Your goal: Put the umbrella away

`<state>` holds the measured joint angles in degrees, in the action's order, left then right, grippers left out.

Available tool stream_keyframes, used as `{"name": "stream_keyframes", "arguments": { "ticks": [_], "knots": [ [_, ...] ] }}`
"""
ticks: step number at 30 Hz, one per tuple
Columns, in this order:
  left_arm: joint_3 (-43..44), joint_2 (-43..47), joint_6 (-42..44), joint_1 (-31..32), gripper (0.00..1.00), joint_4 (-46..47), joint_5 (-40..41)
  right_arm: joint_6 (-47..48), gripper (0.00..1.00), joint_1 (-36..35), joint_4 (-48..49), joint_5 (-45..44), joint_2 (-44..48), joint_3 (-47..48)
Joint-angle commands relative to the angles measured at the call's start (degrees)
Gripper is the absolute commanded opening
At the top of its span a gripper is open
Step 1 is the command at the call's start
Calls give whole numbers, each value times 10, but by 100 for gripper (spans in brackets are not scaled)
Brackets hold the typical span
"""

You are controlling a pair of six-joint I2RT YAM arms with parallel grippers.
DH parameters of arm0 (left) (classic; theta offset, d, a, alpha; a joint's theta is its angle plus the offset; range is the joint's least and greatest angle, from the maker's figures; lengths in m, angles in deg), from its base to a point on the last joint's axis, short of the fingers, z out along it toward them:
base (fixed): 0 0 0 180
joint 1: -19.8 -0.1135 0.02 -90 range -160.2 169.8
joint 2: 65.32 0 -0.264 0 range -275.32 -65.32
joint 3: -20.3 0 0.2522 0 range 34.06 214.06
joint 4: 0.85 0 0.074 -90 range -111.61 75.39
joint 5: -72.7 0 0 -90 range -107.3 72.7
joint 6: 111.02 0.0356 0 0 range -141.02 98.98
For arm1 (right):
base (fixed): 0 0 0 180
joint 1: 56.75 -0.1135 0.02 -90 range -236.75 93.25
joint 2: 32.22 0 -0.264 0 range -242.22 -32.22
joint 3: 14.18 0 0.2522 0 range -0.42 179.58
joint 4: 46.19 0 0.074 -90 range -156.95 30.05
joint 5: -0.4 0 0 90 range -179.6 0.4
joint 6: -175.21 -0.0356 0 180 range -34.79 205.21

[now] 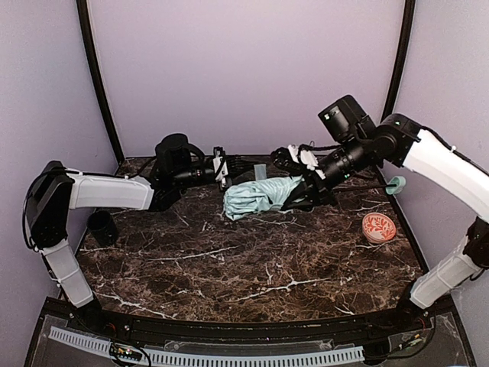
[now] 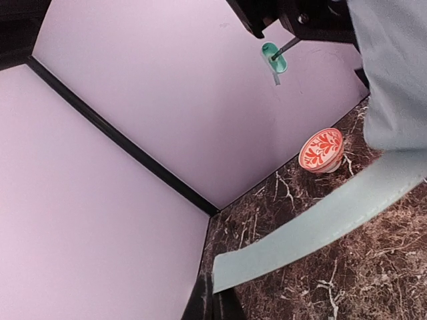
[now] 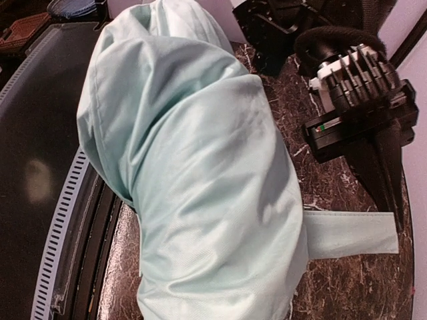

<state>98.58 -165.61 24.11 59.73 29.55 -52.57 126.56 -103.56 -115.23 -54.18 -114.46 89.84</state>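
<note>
No legible text or labels anywhere.

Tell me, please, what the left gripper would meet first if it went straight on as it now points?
Probably the strap of the umbrella, whose end lies right at the left gripper; depth is unclear.

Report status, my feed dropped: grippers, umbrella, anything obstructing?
Left gripper pinching the strap. Right gripper clamped on the umbrella, fabric bunched. Red patterned bowl off right, apart.
</note>
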Motion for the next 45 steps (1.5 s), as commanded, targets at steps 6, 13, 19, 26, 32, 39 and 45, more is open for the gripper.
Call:
{"name": "stream_keyframes", "arguments": {
  "ticks": [6, 13, 19, 26, 32, 39, 45],
  "knots": [
    [-9, 82, 106, -22, 0, -60, 48, -30, 0, -51, 27, 88, -85, -145],
    [-118, 165, 100, 48, 0, -69, 88, -149, 0, 24, 171, 84, -148, -199],
    [-182, 193, 67, 121, 0, -65, 134, -190, 0, 48, 225, 73, -223, -186],
    [-201, 176, 91, 162, 0, -109, 121, -238, 0, 60, 260, 81, -292, -143],
    [-196, 129, 133, 211, 0, -174, 85, -305, 0, 80, 279, 63, -352, -106],
    [-234, 80, 142, 213, 0, -183, 140, -324, 0, 88, 288, 68, -365, -121],
    [-252, 7, 146, 221, 0, -159, 119, -359, 7, 95, 330, 65, -390, -125]
  ]
}}
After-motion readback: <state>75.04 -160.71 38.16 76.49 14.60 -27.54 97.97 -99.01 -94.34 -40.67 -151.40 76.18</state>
